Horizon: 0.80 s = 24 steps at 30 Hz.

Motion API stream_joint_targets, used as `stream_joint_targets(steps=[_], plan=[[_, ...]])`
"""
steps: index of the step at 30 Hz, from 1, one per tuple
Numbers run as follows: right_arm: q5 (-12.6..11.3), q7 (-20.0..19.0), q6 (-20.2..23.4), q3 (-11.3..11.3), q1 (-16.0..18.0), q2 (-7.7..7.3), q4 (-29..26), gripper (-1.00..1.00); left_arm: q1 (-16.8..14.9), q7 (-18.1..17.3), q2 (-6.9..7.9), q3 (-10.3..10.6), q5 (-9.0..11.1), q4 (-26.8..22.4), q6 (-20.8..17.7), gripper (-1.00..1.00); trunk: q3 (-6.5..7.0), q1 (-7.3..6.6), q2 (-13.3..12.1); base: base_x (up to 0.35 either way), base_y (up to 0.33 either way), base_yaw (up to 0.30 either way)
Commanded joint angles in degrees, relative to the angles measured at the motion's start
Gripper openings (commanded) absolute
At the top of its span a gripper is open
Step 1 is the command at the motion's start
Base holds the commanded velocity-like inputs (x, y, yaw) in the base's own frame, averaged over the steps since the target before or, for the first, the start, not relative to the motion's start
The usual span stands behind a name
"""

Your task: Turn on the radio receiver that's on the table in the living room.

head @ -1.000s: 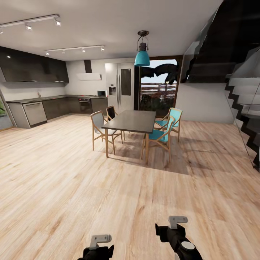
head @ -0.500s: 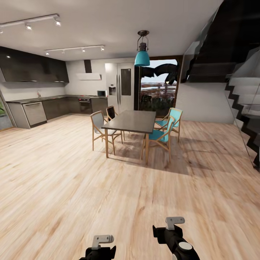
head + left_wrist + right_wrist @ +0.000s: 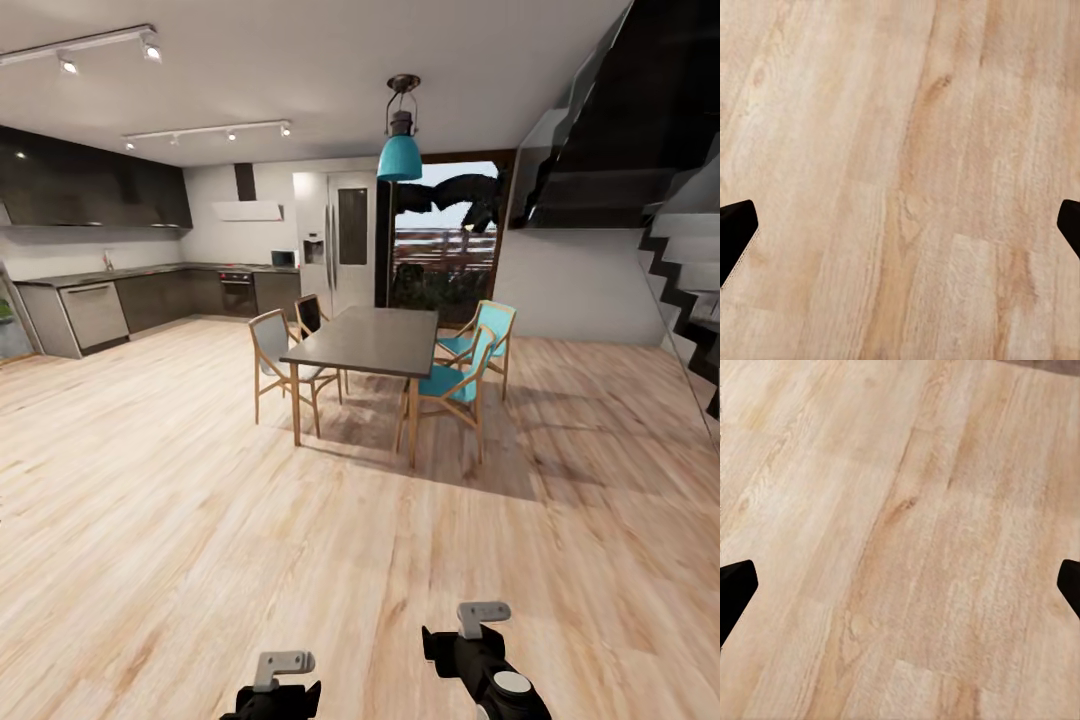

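1. An open kitchen-dining space is seen from the head view; a dark dining table point(image 3: 365, 340) with wooden legs stands in the middle distance on the light wood floor point(image 3: 200, 520); chairs are set around it, grey ones point(image 3: 278, 352) on one side and teal ones point(image 3: 462, 375) on the other
2. A teal pendant lamp point(image 3: 400, 150) hangs above the dining table; dark kitchen cabinets point(image 3: 95, 185) and a fridge point(image 3: 338, 240) line the far wall; a dark staircase point(image 3: 650, 190) rises at the robot's right
3. The radio receiver is not located in these pictures, nor the living-room table it is said to sit on; the dining table top looks bare and is judged not to be the target
4. The left hand point(image 3: 283, 662) is seen low in the head view and the right hand point(image 3: 482, 612) just ahead of it; both are held over bare floor, well apart from any furniture
5. In the left wrist view the dark fingertips point(image 3: 736, 234) sit at opposite edges with only floor planks between them, so that hand is released and holds nothing; the right wrist view gives the same, fingertips point(image 3: 735, 585) spread wide, released and bare
6. Key relation: the direction from either hand to the radio cannot be told, nor its long axis, nor which arm is nearer; none can be settled until the living room is brought into view
7. Stage is judged as travel or search; a base turn away from the kitchen is probably called for next; no reach is sensible yet
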State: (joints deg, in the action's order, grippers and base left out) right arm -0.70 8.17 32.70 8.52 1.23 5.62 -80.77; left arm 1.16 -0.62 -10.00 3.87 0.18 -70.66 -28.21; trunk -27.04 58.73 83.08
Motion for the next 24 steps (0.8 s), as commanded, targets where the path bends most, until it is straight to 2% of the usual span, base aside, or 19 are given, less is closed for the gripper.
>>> stream_joint_targets(steps=[1, 15, 18, 24], plan=[[0.0, 0.0, 0.0, 0.0, 0.0, 0.0, 0.0, 1.0, 0.0, 0.0, 0.0, 0.0, 0.0, 0.0, 0.0, 1.0, -0.05, 0.0, 0.0, 0.338, 0.0, 0.156], [0.1, 0.0, 0.0, -0.2, 0.0, 0.0, 0.0, 1.0, 0.0, 0.0, 0.0, 0.0, 0.0, 0.0, -0.1, 1.0, -0.25, 0.0, 0.0, 0.316, 0.0, 0.249], [-1.5, 0.0, 0.0, -0.5, 0.0, 0.0, 0.0, 1.0, 0.0, 0.1, 0.0, 0.0, 0.0, 0.0, -0.1, 1.0, -0.25, 0.0, 0.0, 0.305, 0.0, 0.296], [-1.7, 0.0, 0.0, -0.6, 0.0, 0.0, 0.0, 1.0, 0.0, 0.1, 0.0, 0.0, 0.1, 0.0, -0.1, 1.0, -0.39, 0.0, 0.0, 0.304, 0.0, 0.298]])
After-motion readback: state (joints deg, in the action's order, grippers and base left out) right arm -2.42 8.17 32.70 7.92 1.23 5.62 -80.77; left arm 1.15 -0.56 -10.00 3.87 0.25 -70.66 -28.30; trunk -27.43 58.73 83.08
